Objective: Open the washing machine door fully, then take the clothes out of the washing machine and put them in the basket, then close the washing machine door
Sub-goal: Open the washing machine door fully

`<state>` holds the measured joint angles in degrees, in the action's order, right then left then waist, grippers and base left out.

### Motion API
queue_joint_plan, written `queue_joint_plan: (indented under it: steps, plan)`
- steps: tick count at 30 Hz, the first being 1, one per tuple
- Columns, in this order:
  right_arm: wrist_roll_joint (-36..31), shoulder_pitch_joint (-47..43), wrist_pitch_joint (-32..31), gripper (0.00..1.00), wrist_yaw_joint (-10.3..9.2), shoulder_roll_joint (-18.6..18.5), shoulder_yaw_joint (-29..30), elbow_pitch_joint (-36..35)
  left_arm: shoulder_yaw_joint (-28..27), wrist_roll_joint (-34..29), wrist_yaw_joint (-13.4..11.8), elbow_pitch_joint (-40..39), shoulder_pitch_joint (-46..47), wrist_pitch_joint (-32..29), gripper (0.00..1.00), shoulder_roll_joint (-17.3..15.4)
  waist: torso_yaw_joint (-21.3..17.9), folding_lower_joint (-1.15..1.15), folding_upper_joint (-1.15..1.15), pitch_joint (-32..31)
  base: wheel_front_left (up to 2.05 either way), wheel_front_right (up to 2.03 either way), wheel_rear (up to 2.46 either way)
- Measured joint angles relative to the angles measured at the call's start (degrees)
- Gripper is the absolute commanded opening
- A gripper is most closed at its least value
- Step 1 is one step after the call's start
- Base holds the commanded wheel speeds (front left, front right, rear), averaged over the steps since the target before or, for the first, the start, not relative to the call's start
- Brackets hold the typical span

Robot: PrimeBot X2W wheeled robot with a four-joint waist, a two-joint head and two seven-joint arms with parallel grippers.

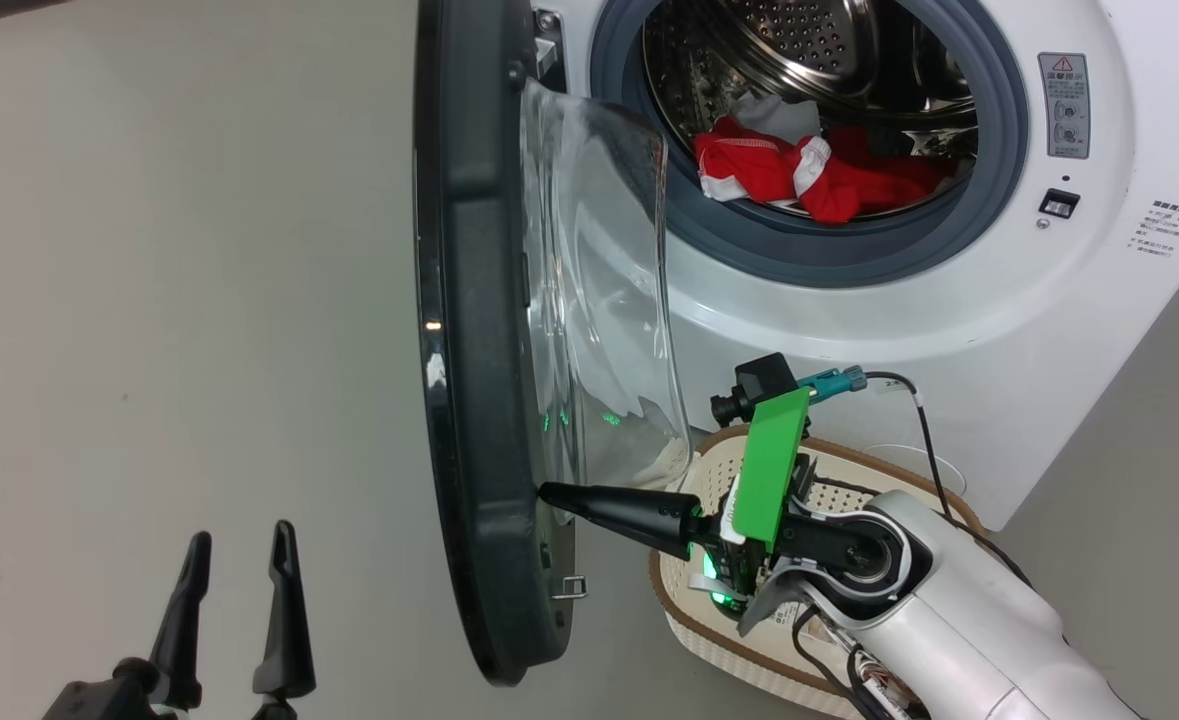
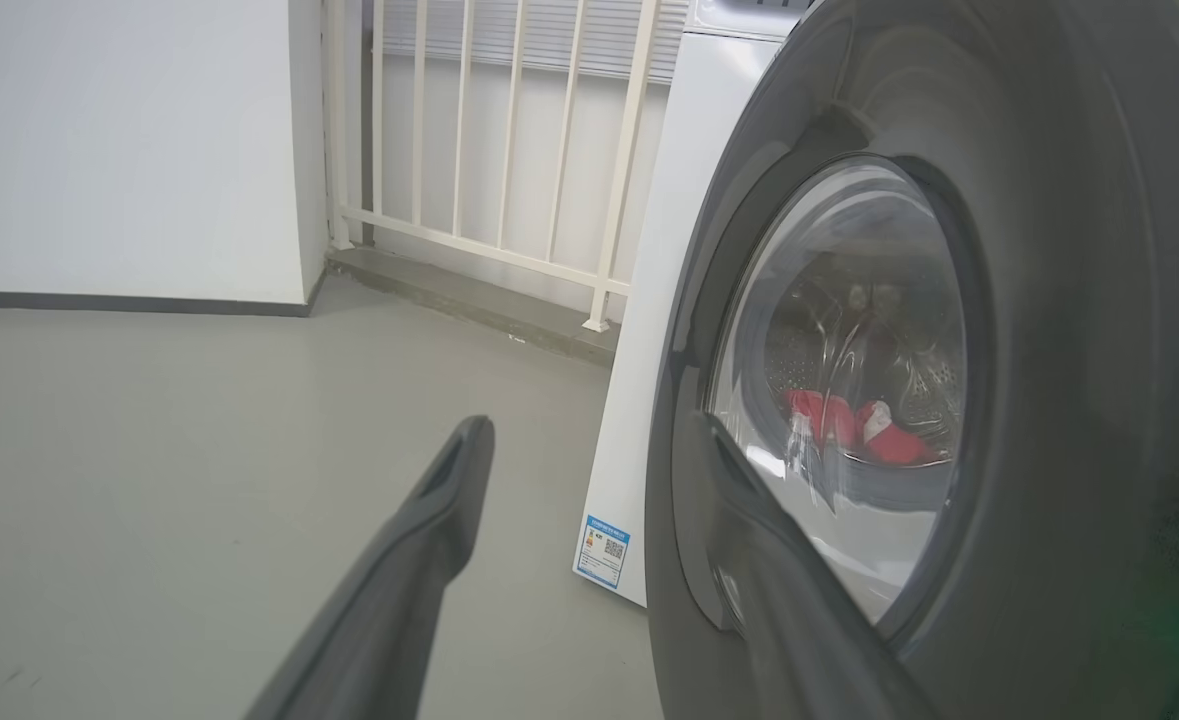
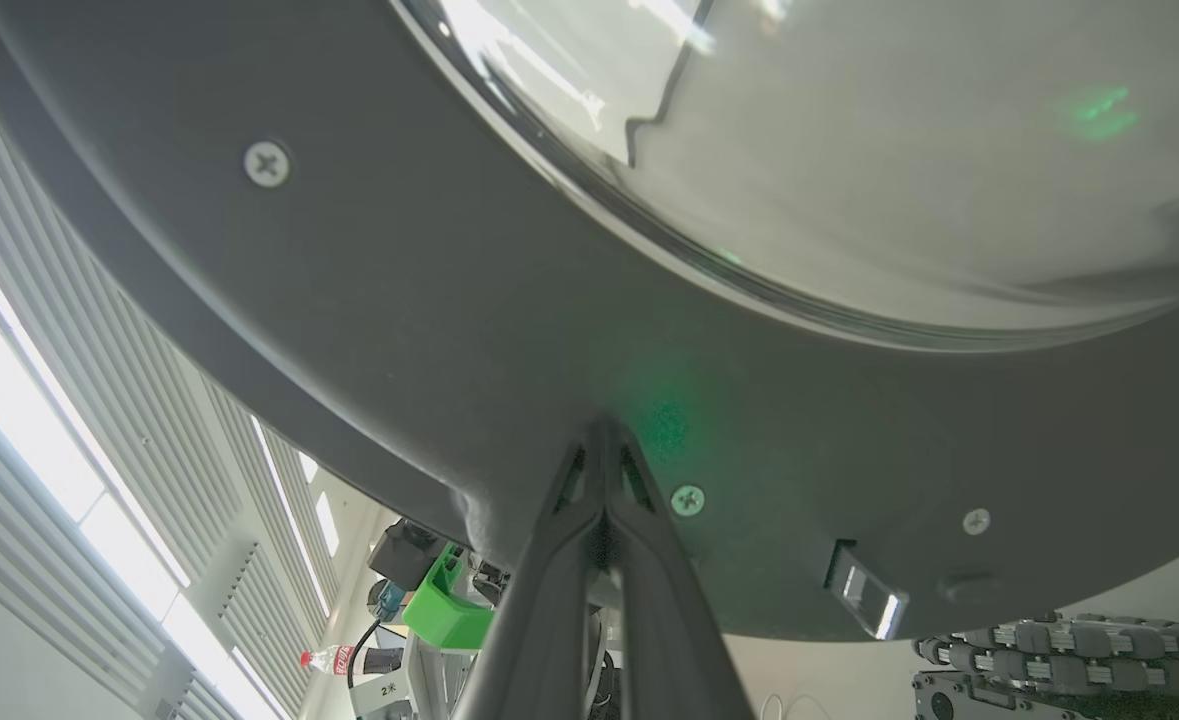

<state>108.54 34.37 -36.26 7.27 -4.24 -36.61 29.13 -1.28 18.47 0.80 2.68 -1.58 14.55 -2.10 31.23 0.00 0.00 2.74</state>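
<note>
The door-opening step looks to be in hand: the round, black-rimmed door (image 1: 469, 350) stands edge-on, roughly square to the white washer (image 1: 1049, 330). The right gripper (image 1: 547, 492), jaws shut and empty, touches the door's matte inner rim beneath its bulging clear glass. The left gripper (image 1: 239, 545) hangs wide open. Soft red clothes (image 1: 809, 175) lie in the perforated steel drum (image 1: 809, 40), and the cream basket (image 1: 719, 470) sits below. The next move likely calls for drawing the right gripper back from the door and going for the clothes.

I see the washing machine door (image 1: 469, 350) open, left of the washing machine (image 1: 1049, 330), with the clothes (image 1: 809, 175) inside the drum (image 1: 809, 40). The basket (image 1: 734, 648) stands before the machine, right of the door. My right gripper (image 1: 549, 492) touches the door's inner side; my left gripper (image 1: 239, 535) is outside it.
</note>
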Motion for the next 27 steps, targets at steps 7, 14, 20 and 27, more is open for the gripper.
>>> queue_joint_plan:
  steps: [7,14,20,27]
  plan:
    - [0.4,0.3,2.5,0.0,0.0,0.1,0.3,0.7,0.3,0.3,-0.3,0.2,0.0,0.0,1.0,0.0,-0.2,0.0,0.0,-0.3,0.0,0.0,0.0]
    - [-5.9,0.0,6.2,0.8,0.0,0.4,3.6,0.7,0.6,0.2,0.3,1.5,0.0,0.0,1.0,0.0,-0.8,0.0,0.0,-0.9,0.0,0.0,0.0]
    - [-12.0,-2.5,10.5,1.0,0.0,-1.3,6.2,-1.1,0.6,-0.3,1.3,2.7,0.1,0.0,1.0,0.0,-1.2,0.0,0.0,-1.6,0.0,0.0,0.0]
    - [-25.0,-5.2,21.2,1.0,0.0,-5.6,3.8,-4.6,0.4,-0.9,1.8,3.8,0.1,0.0,1.0,-0.1,-1.8,0.0,0.0,-2.6,0.0,0.0,0.0]
